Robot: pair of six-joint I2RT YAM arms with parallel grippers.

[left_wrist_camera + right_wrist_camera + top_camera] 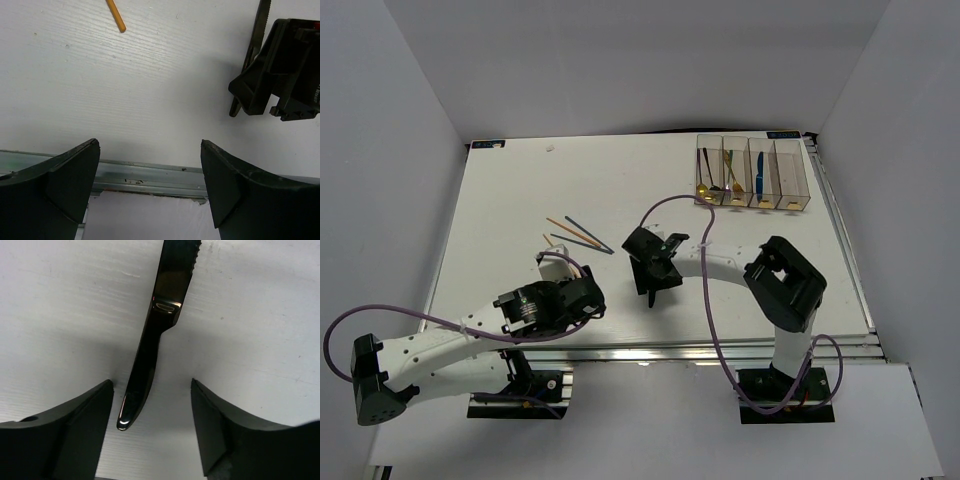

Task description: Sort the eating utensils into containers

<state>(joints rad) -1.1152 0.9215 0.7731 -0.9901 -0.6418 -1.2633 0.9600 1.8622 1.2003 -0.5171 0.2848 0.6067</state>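
A black knife (155, 335) lies flat on the white table, with its handle end between the open fingers of my right gripper (152, 390); they do not touch it. In the top view my right gripper (656, 272) hovers mid-table and mostly hides the knife. Thin orange and blue chopsticks (576, 235) lie to its left. My left gripper (582, 300) is open and empty near the front edge. The left wrist view shows an orange chopstick tip (116, 16) and the knife (252, 50). Four joined clear containers (790, 180) stand at the back right, with gold and blue cutlery in the left three.
The table's metal front rail (145, 175) runs just under my left gripper (150, 165). My right gripper's black body (280, 70) is close on its right. White walls enclose the table on the left, back and right.
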